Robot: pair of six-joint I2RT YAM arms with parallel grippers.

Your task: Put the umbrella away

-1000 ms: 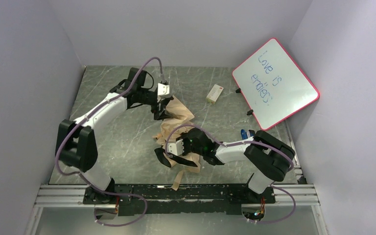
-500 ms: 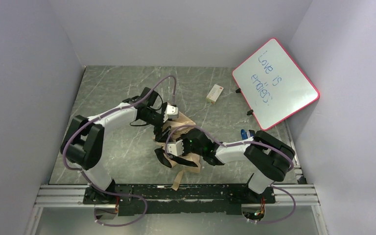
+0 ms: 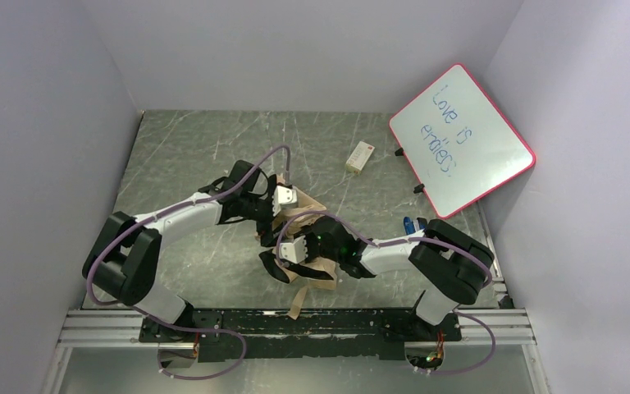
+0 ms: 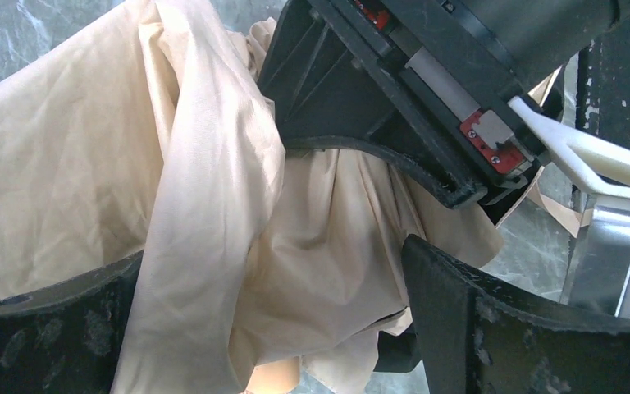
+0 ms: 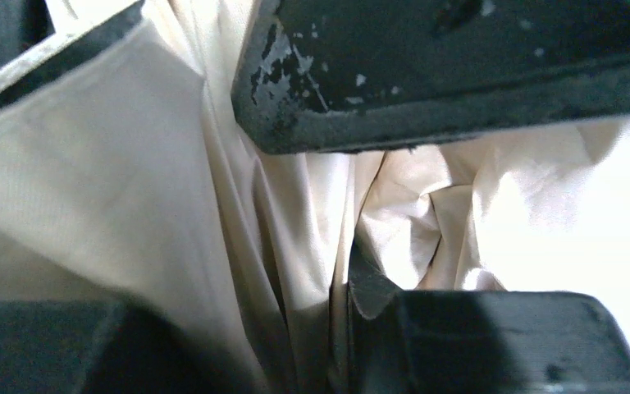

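Umbrella [image 3: 305, 207] lying as a loose, crumpled heap of tan cloth with black patches, near the middle of the grey marbled table [image 3: 189, 148], between my two arms. It looks collapsed but neither rolled nor tied. The cloth bulges in uneven folds, and a tan strap [image 3: 297, 305] trails loose off the umbrella's near end. I judge the job partway: gathering the cloth, wrapping it tight and fastening the strap are all left. I cannot make out the handle or shaft.

My right gripper [image 5: 377, 217] sits on the umbrella's near right side. Its jaws are closed on a bunch of cloth, and the wrist view shows creased fabric pinched between the two black fingers. My left gripper [image 4: 275, 250] is at the umbrella's far left side, jaws spread wide. A hanging fold of cloth lies between them, not squeezed.

Well off to the umbrella's far right, a pink-framed whiteboard [image 3: 462, 139] with blue handwriting leans tilted by the wall. A small cream box [image 3: 360, 157] lies beyond the umbrella, apart from it. A small blue thing [image 3: 408, 224] sits to the umbrella's right, partly hidden by my right arm.

None of these blocks the work. The real crowding is over the umbrella itself, where the right gripper's body sits just across the fold from my left fingers. I think closing there could knock the two together.
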